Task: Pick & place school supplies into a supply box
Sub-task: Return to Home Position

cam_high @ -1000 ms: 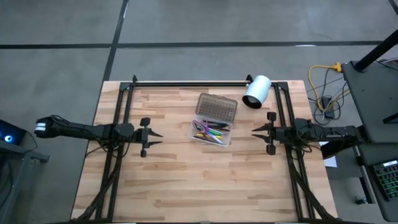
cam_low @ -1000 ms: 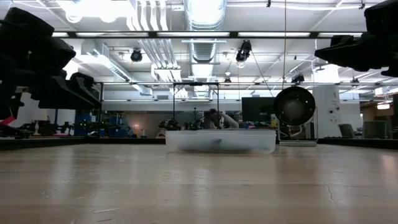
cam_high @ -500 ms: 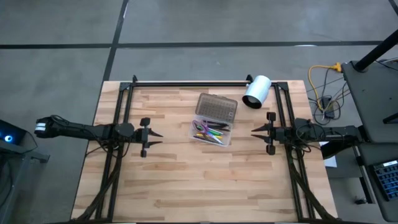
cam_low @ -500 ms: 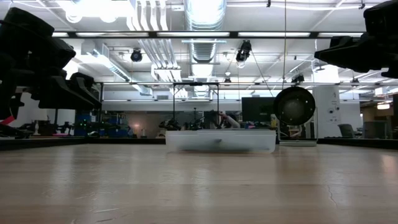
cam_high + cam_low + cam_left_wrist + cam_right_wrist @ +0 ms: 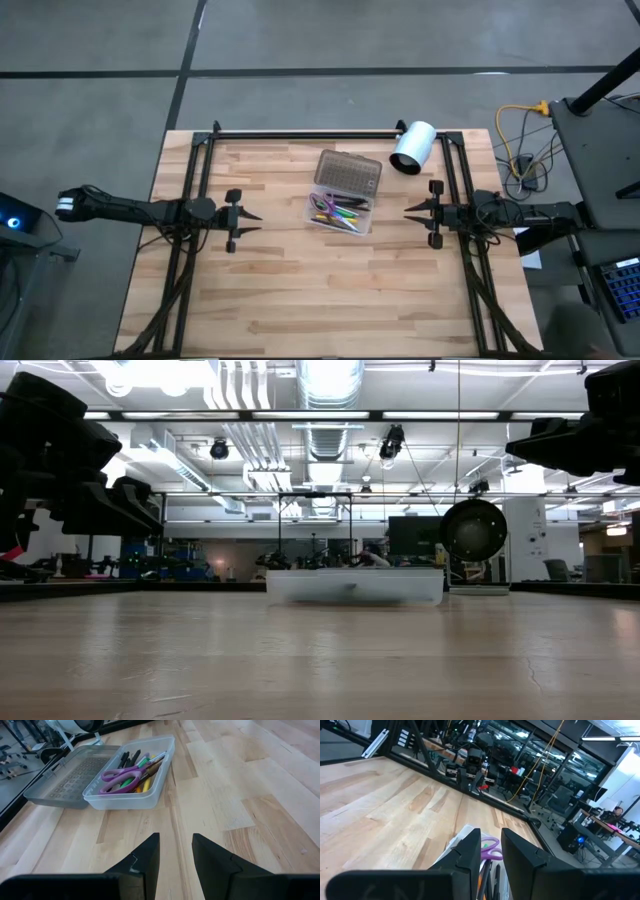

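The supply box (image 5: 338, 213) is a clear tray at the table's middle. Its dotted grey lid (image 5: 348, 172) lies flat and open on the tray's far side. The school supplies (image 5: 131, 770) lie inside the tray: purple-handled scissors (image 5: 120, 773) on top of several coloured pens and pencils. My left gripper (image 5: 258, 220) hovers left of the box, open and pointing at it, its fingers (image 5: 148, 854) empty. My right gripper (image 5: 408, 213) hovers right of the box, level, open, with nothing between its fingers (image 5: 470, 851). In the low view the box (image 5: 355, 586) stands at mid-table.
A white cylinder (image 5: 412, 147) lies on its side at the far right of the table, next to the black frame rail (image 5: 300, 134) along the far edge. Bare wood (image 5: 330, 290) stretches from the box to the near edge. Cables (image 5: 520, 150) lie off the table's right side.
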